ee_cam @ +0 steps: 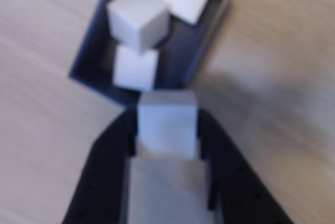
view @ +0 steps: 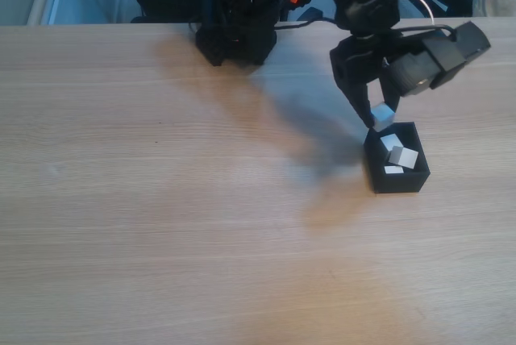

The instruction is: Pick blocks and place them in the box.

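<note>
Clamping a white block (ee_cam: 166, 123), the hand (ee_cam: 166, 145) hangs beside the box (ee_cam: 91, 51) holding three blocks (ee_cam: 138, 15); no writing shows.

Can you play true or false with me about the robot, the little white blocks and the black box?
1. The pincer is holding a white block. True.
2. The black box is lying tipped over on its side. False: it stands upright with its open top facing up.
3. Three white blocks already lie inside the box, as the wrist view shows. True.
4. White blocks lie scattered over the wooden table. False: the blocks seen are in the box or in the pincer.
5. The held block is just at the box's edge, not yet inside. True.
</note>
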Tool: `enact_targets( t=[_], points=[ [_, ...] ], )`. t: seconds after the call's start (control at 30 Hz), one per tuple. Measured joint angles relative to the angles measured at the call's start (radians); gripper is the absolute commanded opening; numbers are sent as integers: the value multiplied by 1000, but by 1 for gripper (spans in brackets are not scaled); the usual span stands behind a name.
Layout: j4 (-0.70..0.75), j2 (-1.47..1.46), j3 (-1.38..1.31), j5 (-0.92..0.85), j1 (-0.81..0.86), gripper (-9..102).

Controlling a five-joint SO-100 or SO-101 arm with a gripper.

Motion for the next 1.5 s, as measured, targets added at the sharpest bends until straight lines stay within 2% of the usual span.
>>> enact_targets(
  t=[0.4,0.93,1.17,1.27,1.3,1.5],
  points=[
    [91,-187,-229,75,-2,4],
    [152,-210,-267,103,-11,11],
    [176,-209,-267,109,-21,10],
    [176,-193,-261,112,-18,4],
    [179,-175,-250,112,-18,0],
    [233,25,-91,89,6,0]
  ],
)
